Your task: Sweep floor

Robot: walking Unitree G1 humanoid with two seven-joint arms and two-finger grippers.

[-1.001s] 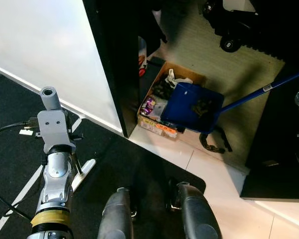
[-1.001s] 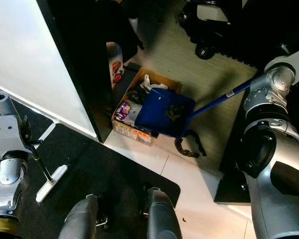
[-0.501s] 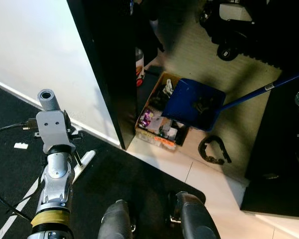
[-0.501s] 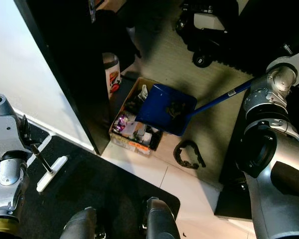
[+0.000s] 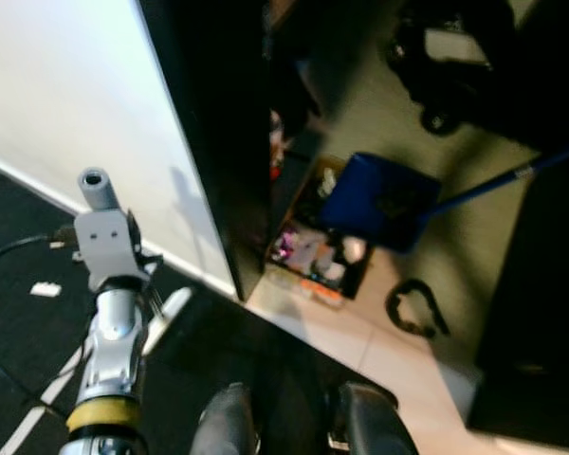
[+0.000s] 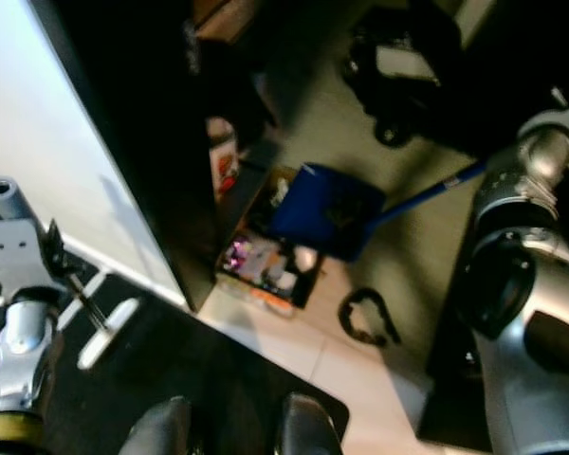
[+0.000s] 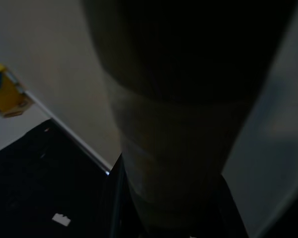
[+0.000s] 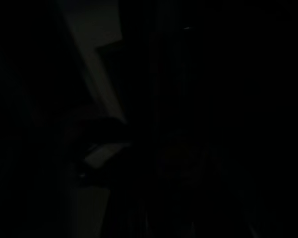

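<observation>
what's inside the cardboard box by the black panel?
The cardboard box holds mixed litter, purple and white pieces among it. The blue dustpan hangs over its far end, hiding what lies beneath.

White wall panel (image 5: pixel 66 104): broad and flat, at the left, meeting the floor along a pale skirting edge.
Tall black cabinet side (image 5: pixel 223 123): upright, touching the panel's right edge.
Black floor mat (image 5: pixel 266 351): near the camera, overlapping pale floor tiles (image 5: pixel 412 370).
Open brown cardboard box (image 5: pixel 315 258): on the floor just beside the cabinet foot, filled with mixed colourful litter.
Black curved C-shaped object (image 5: pixel 413 307): lying flat, near the box.
Small white label (image 5: pixel 45 289): on the dark floor at left.
Black wheeled base (image 5: pixel 446 66): farther back, blurred.
</observation>
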